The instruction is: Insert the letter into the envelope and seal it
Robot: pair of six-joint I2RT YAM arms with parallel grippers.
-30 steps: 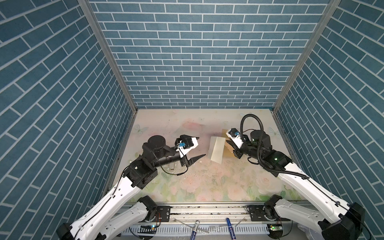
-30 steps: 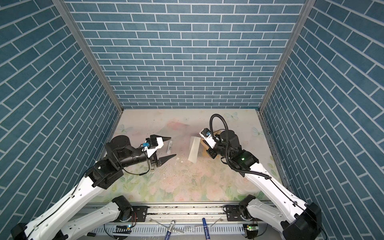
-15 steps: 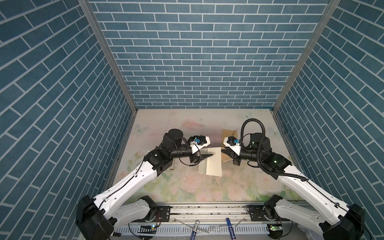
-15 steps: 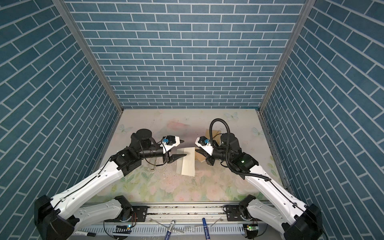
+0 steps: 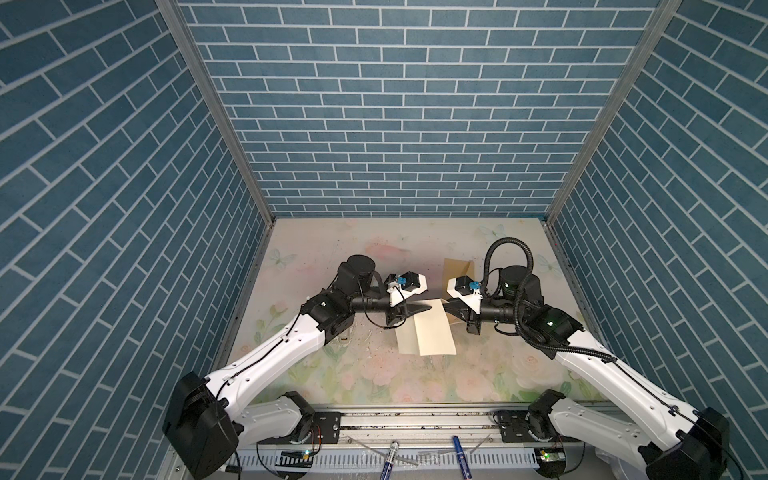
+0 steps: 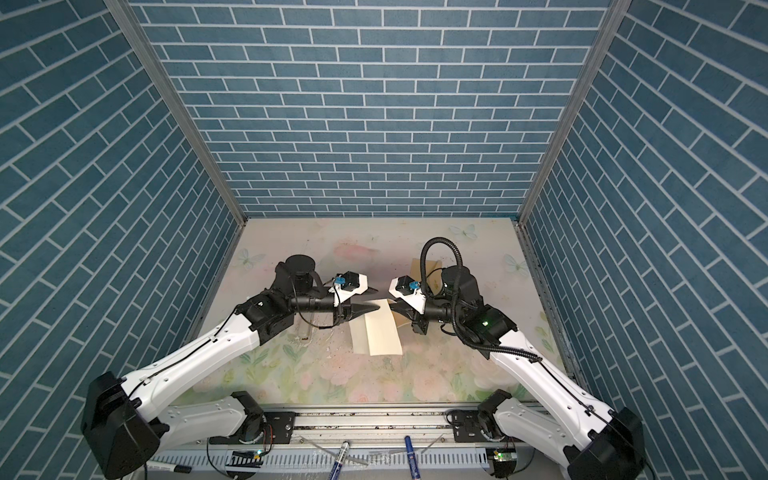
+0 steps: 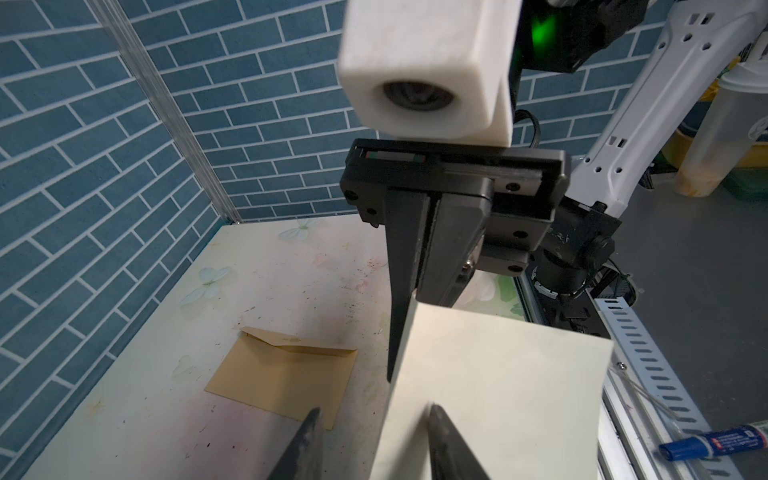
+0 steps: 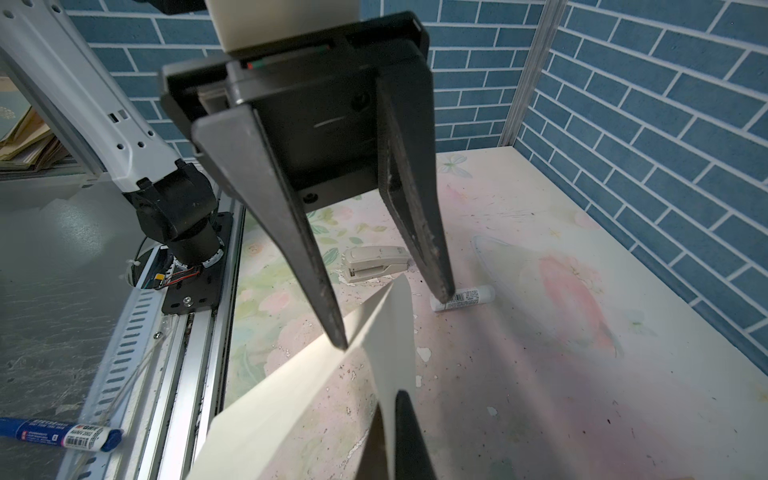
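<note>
The cream letter (image 5: 428,336) (image 6: 380,332) hangs creased above the table's middle, its top edge pinched by my right gripper (image 5: 444,305) (image 6: 390,302) (image 8: 390,405), which is shut on it. My left gripper (image 5: 428,300) (image 6: 378,298) (image 7: 374,409) faces it from the left, open. Its two fingers straddle the letter's (image 7: 498,395) near edge without pressing it. In the right wrist view the letter's (image 8: 386,332) corner stands between those fingers (image 8: 291,232). The tan envelope (image 5: 457,268) (image 6: 424,266) (image 7: 282,374) lies flat on the table behind the right gripper, flap partly raised.
A white stapler (image 8: 374,264) and a glue stick (image 8: 461,297) lie on the table under the left arm. Blue markers (image 5: 388,455) (image 5: 459,451) (image 7: 715,444) rest on the front rail. Blue brick walls close in the left, back and right sides.
My left arm has swung right to the letter, and its jaws have narrowed around the sheet's edge. The right gripper has carried the letter forward, uncovering the envelope behind it.
</note>
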